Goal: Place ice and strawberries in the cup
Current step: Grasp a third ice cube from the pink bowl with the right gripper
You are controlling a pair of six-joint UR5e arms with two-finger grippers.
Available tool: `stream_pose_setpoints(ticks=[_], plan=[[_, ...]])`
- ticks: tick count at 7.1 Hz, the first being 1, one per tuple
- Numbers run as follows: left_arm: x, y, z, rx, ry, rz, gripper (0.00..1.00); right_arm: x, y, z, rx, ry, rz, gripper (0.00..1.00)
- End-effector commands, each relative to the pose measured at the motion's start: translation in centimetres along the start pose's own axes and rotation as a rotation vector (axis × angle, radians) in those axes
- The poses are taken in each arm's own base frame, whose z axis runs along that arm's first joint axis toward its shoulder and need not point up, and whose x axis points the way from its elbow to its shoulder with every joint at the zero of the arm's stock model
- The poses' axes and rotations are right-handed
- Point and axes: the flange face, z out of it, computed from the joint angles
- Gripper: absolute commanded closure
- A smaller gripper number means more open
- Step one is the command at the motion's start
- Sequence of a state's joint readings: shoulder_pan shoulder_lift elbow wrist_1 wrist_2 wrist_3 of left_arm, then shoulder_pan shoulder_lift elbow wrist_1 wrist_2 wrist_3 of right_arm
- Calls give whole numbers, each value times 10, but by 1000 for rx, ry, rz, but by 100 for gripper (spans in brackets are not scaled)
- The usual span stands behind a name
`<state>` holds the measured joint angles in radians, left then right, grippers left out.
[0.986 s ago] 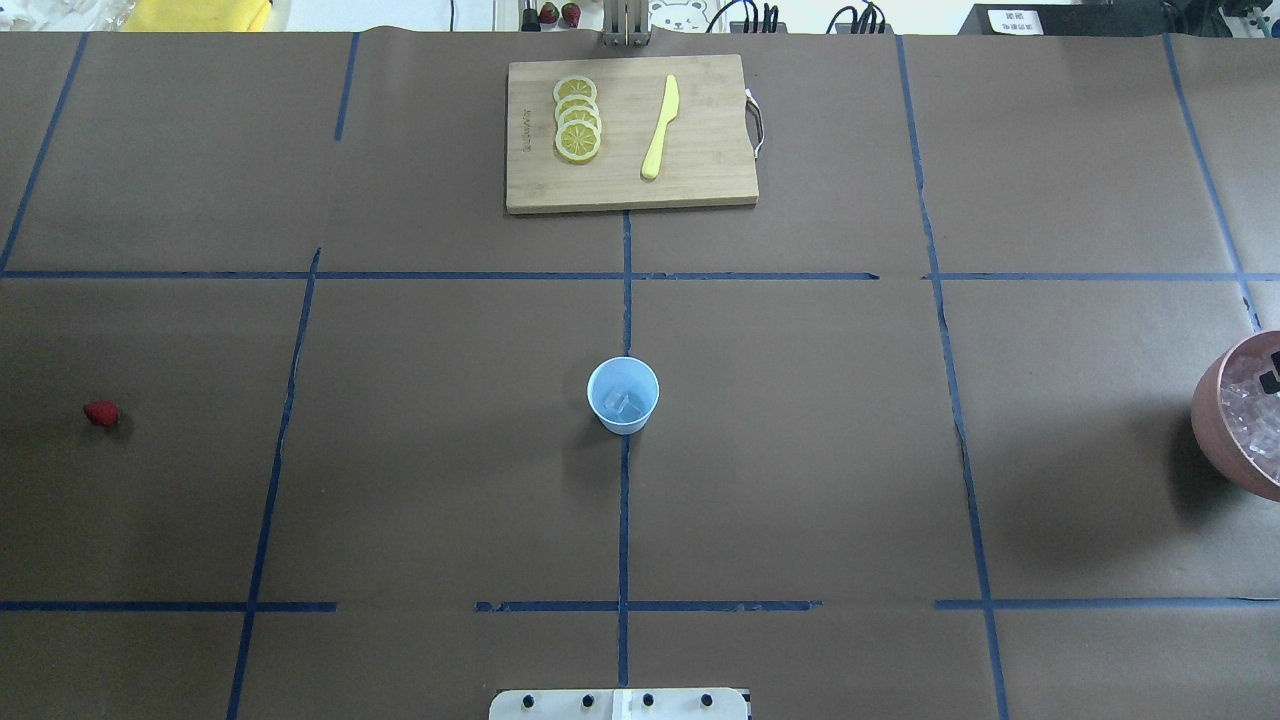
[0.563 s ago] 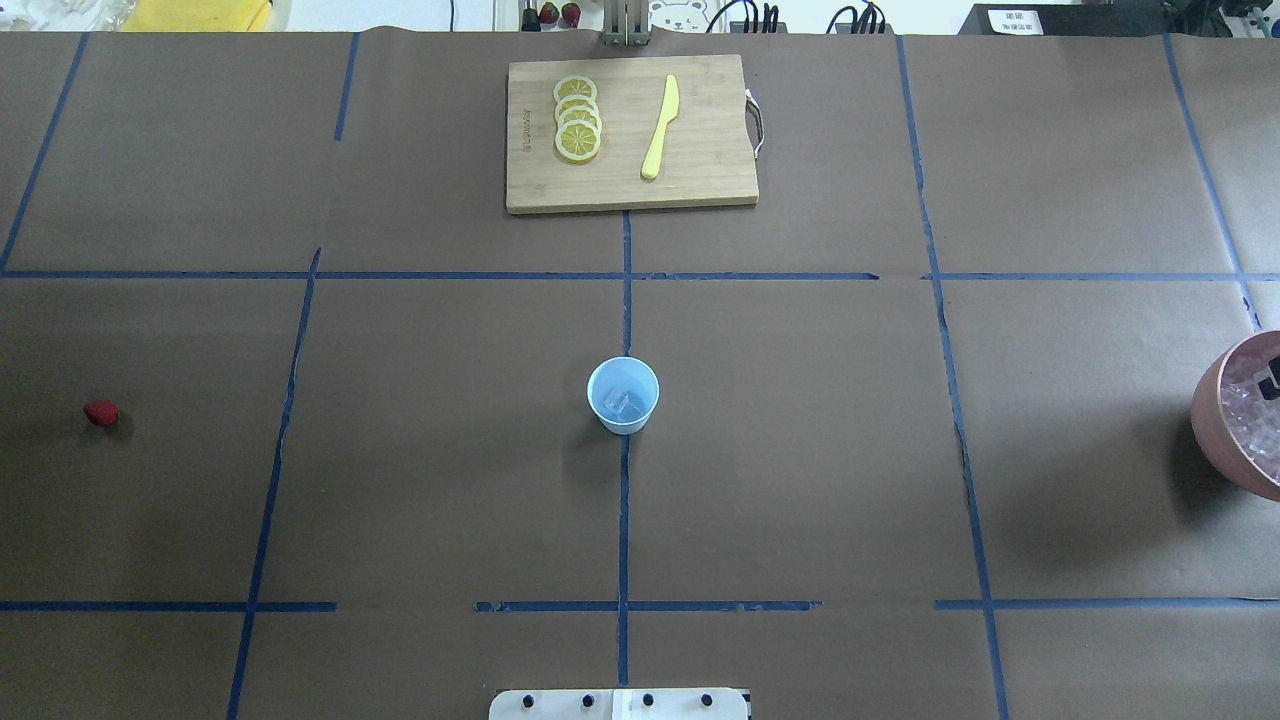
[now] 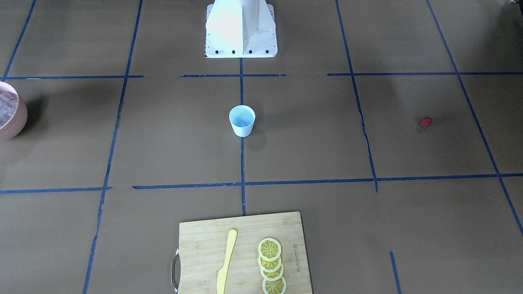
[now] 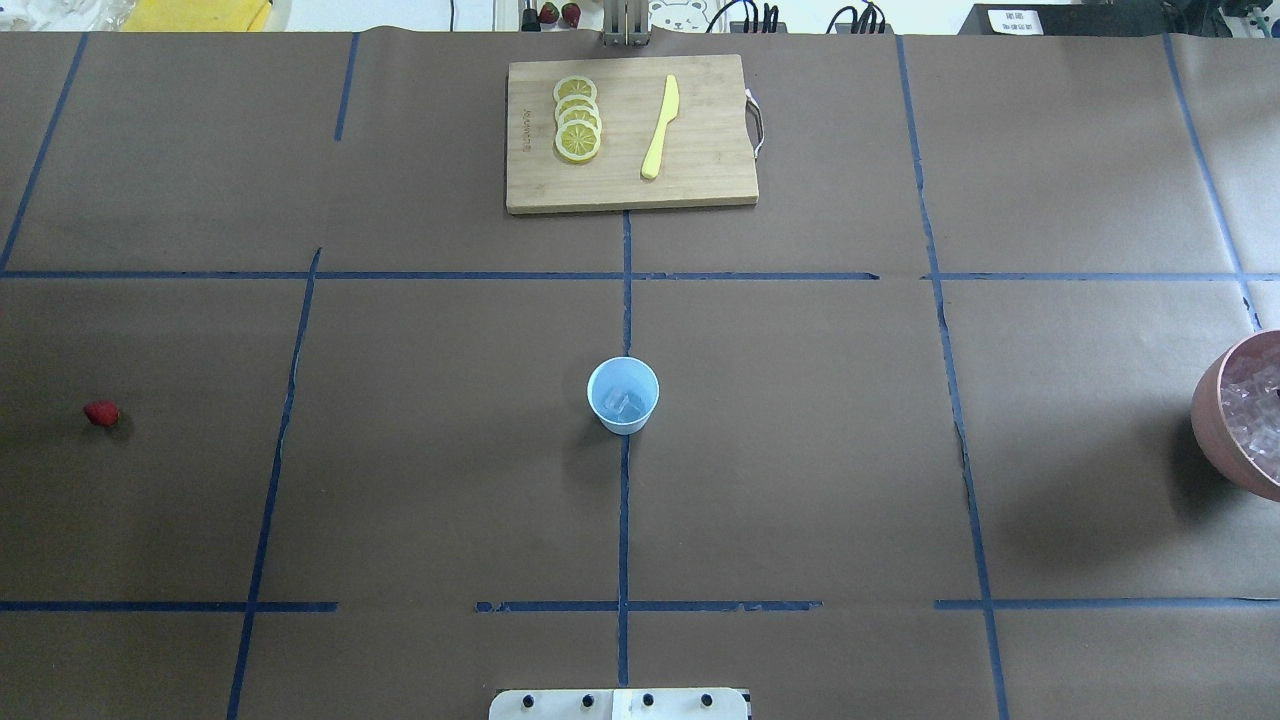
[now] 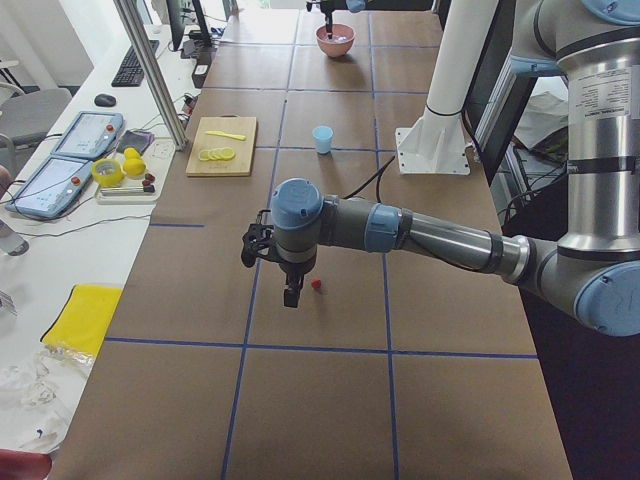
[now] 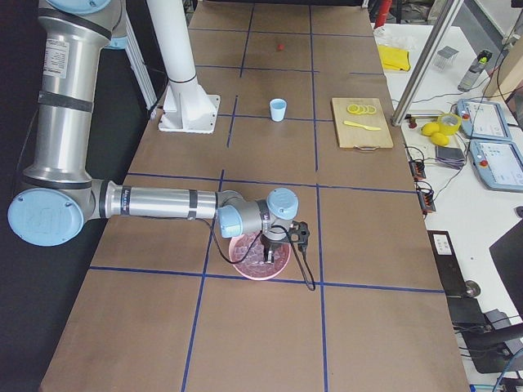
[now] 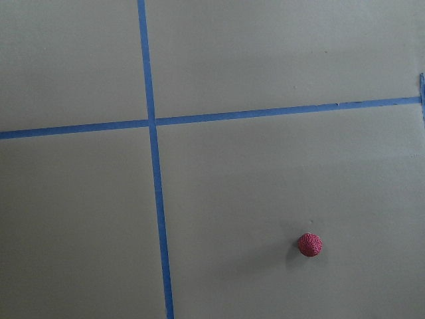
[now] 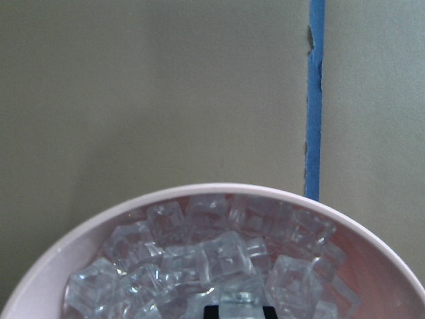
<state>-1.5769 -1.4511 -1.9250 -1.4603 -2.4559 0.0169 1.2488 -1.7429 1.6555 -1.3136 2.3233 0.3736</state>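
Observation:
The pale blue cup (image 4: 623, 395) stands upright at the table's middle and holds a few clear ice cubes (image 4: 622, 404); it also shows in the front view (image 3: 242, 120). The red strawberry (image 4: 101, 413) lies alone on the paper at the far left, and shows in the left wrist view (image 7: 309, 244). My left gripper (image 5: 291, 297) hangs above the table just beside the strawberry (image 5: 317, 285), apart from it; I cannot tell its state. My right gripper (image 6: 268, 245) reaches down into the pink bowl (image 6: 234, 250) of ice (image 8: 219, 259); I cannot tell its state.
The pink bowl (image 4: 1210, 440) sits at the table's right edge. A wooden cutting board (image 4: 700, 130) at the far middle carries lemon slices (image 4: 577, 118) and a yellow knife (image 4: 660, 127). The robot base (image 4: 620, 704) is at the near edge.
The dark tip of my right gripper over the bowl has slid out past the overhead view's right edge. Cup, strawberry and board have not moved.

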Motion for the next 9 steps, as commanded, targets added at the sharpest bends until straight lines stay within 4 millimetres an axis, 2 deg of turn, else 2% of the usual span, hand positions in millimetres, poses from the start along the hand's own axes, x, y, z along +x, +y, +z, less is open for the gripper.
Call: stream_pose_setpoints(ticks=[1,2,3,4,5,6,7,8,9], plan=[[0,0,0,0,0,0,0,-1,0,-2,4,-2,-2,100],[0,0,0,0,0,0,0,-4,-1,-5,10,-6,-7,100],[0,0,0,1,0,1,0,-17,8,-33,56,-27,-32,100],[-1,1,1,-1,0,-1,0,-23,27,-61,99,-36,-35,100],[0,0,0,0,0,0,0,-30,30,-75,125,-45,-43,100],[0,0,0,1,0,1,0,-48,25,-91,157,-62,-3,100],[-1,1,1,-1,0,-1,0,-92,23,-112,184,-107,70,100],[-1,1,1,-1,0,-1,0,-144,32,-117,168,-144,114,100],[-1,1,1,-1,0,-1,0,-208,25,-128,162,-206,163,100]])
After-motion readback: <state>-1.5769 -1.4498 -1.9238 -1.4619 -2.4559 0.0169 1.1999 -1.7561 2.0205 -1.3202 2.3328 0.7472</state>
